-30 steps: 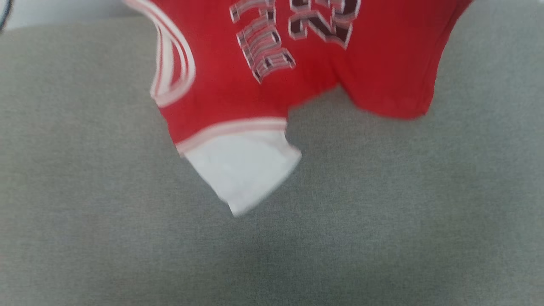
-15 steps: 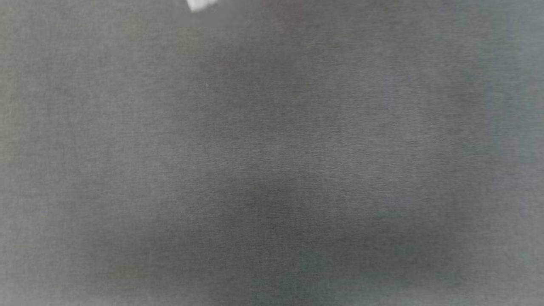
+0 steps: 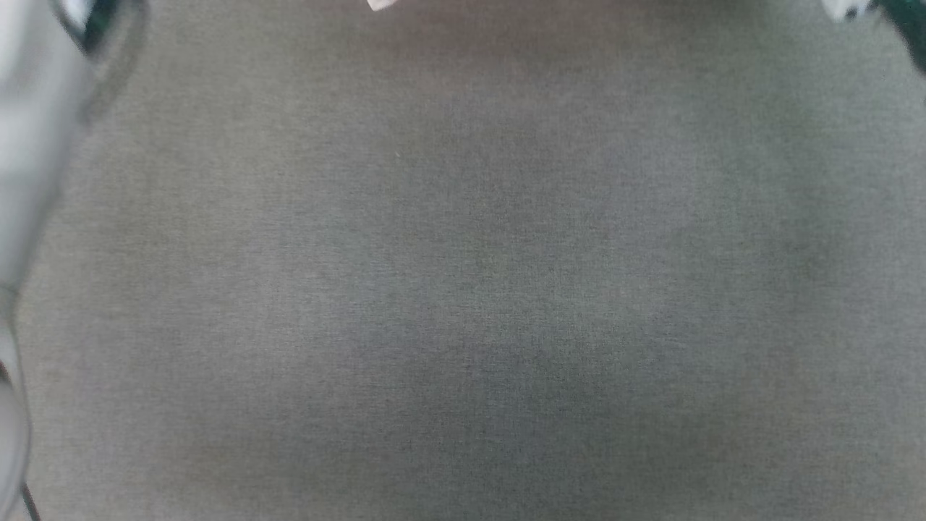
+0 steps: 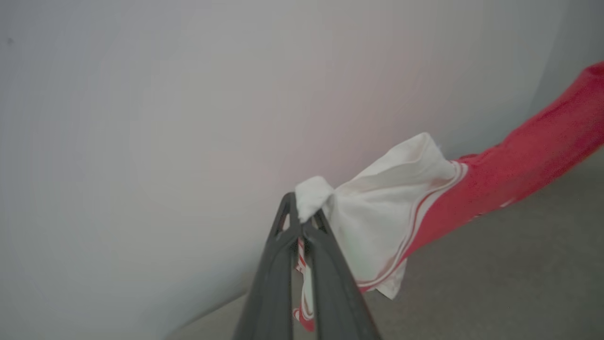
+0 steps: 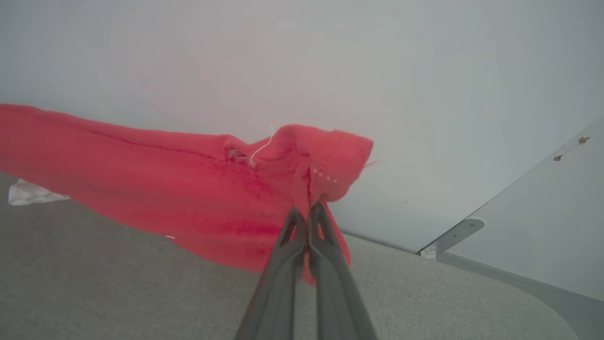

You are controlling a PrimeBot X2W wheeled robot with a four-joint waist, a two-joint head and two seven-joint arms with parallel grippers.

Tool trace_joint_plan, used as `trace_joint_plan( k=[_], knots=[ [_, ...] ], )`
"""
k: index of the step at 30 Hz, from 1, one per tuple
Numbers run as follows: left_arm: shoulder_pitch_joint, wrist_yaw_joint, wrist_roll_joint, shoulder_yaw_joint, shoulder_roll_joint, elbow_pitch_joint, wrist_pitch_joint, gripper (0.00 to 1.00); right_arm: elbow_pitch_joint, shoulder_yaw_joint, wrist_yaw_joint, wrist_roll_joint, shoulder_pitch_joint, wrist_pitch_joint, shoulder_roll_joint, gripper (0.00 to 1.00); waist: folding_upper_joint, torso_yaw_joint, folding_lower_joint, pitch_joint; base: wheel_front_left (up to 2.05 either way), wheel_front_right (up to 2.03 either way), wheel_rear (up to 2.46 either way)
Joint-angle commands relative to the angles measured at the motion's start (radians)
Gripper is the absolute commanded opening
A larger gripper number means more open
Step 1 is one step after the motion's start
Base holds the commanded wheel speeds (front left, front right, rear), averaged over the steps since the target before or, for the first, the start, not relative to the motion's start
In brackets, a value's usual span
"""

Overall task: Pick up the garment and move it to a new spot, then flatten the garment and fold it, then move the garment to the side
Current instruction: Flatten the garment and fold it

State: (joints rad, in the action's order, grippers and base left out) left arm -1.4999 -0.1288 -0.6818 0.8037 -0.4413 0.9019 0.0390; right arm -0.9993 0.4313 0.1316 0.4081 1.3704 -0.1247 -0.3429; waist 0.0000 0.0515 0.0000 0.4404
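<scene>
The garment (image 4: 519, 156), a bright-red shirt with white sleeves, hangs stretched in the air above the grey cloth surface (image 3: 463, 289). My left gripper (image 4: 302, 218) is shut on a bunched white sleeve (image 4: 387, 212), with striped trim showing behind its fingers. My right gripper (image 5: 309, 210) is shut on a red edge of the garment (image 5: 188, 189), which runs off to the left in the right wrist view; a white sleeve tip (image 5: 28, 193) shows far left under it. In the head view a small white tip of the garment (image 3: 377, 3) pokes in at the top edge.
A pale wall (image 4: 141, 118) stands behind the surface. A pale panel (image 5: 557, 212) with a metal bracket (image 5: 453, 236) sits at the surface's rounded far corner. My pale left forearm (image 3: 29, 145) blurs the head view's left edge; something dark (image 3: 901, 22) shows at its top right.
The head view has shifted: the red garment that covered its upper half is out of it except for a white tip. A pale forearm has come in at the left edge.
</scene>
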Motion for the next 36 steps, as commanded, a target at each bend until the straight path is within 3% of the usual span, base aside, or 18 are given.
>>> trace_joint_plan(
  k=[1, 7, 11, 15, 24, 28, 36],
  knots=[
    [0.034, -0.001, -0.025, 0.015, -0.014, -0.017, -0.032, 0.00, 0.011, 0.010, -0.002, 0.023, -0.025, -0.018, -0.006, 0.00, 0.0000, 0.013, 0.0000, -0.021, 0.00, 0.00, 0.00],
    [0.221, -0.001, -0.215, 0.092, -0.089, -0.158, -0.279, 0.00, 0.106, 0.095, -0.002, 0.158, -0.170, -0.161, -0.058, 0.00, 0.0000, 0.028, 0.0000, -0.080, 0.00, 0.00, 0.00],
    [0.345, -0.001, -0.289, 0.119, -0.155, -0.282, -0.387, 0.00, 0.204, 0.126, -0.002, 0.250, -0.278, -0.250, -0.103, 0.00, 0.0000, 0.034, 0.0000, -0.115, 0.00, 0.00, 0.00],
    [0.471, 0.060, -0.319, 0.137, -0.234, -0.454, -0.452, 0.00, 0.332, 0.149, -0.002, 0.324, -0.399, -0.331, -0.168, 0.00, 0.0000, 0.034, 0.0000, -0.140, 0.00, 0.00, 0.00],
    [0.781, 0.279, -0.388, 0.154, -0.443, -0.922, -0.491, 0.00, 0.635, 0.127, -0.002, 0.443, -0.712, -0.457, -0.315, 0.00, 0.0000, 0.028, 0.0000, -0.164, 0.00, 0.00, 0.00],
    [0.909, 0.365, -0.412, 0.172, -0.502, -1.062, -0.472, 0.00, 0.742, 0.082, -0.002, 0.471, -0.850, -0.490, -0.365, 0.00, 0.0000, 0.028, 0.0000, -0.167, 0.00, 0.00, 0.00],
    [1.087, 0.440, -0.467, 0.216, -0.548, -1.176, -0.432, 0.00, 0.932, 0.013, -0.002, 0.523, -1.116, -0.595, -0.430, 0.00, 0.0000, 0.027, 0.0000, -0.167, 0.00, 0.00, 0.00]
  ],
)
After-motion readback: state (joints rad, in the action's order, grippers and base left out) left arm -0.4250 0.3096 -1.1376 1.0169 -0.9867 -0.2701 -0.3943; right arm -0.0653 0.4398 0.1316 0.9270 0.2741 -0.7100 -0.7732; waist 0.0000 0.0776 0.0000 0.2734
